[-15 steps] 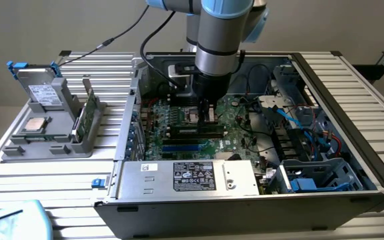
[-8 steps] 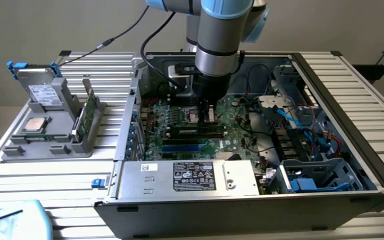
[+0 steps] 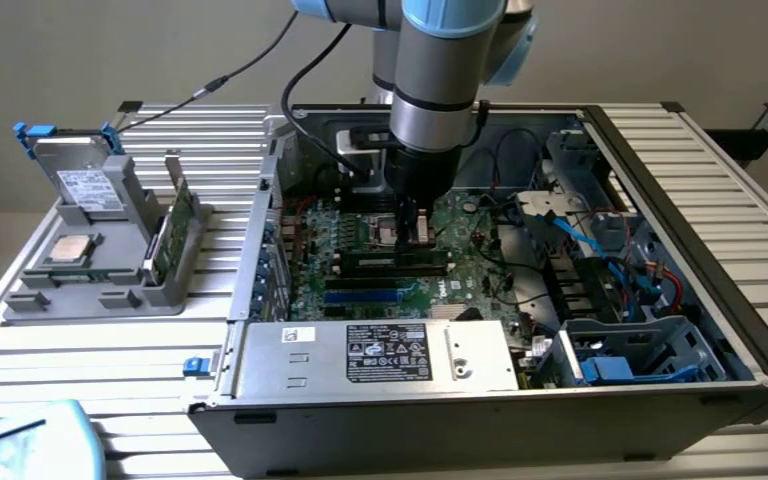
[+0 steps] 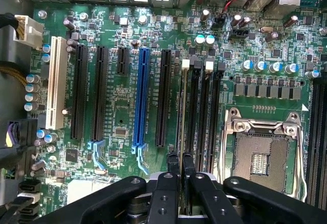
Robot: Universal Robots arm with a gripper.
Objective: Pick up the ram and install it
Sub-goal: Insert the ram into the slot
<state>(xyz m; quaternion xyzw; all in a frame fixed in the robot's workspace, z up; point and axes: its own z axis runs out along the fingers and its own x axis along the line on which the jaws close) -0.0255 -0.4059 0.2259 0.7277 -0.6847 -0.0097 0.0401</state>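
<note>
Robot's claw (image 4: 181, 158) reaches down into an open computer case (image 3: 491, 435), its two black fingers pinched narrowly on the ram (image 4: 181, 112), seen edge-on as a thin strip. The ram lines up with the long black memory slots (image 4: 204, 116) on the green motherboard (image 4: 117, 116), near the empty silver processor socket (image 4: 263, 150).

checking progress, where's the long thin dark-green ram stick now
In the wrist view the ram stands edge-on in the gripper, along the black memory slots beside the silver processor socket.
</note>
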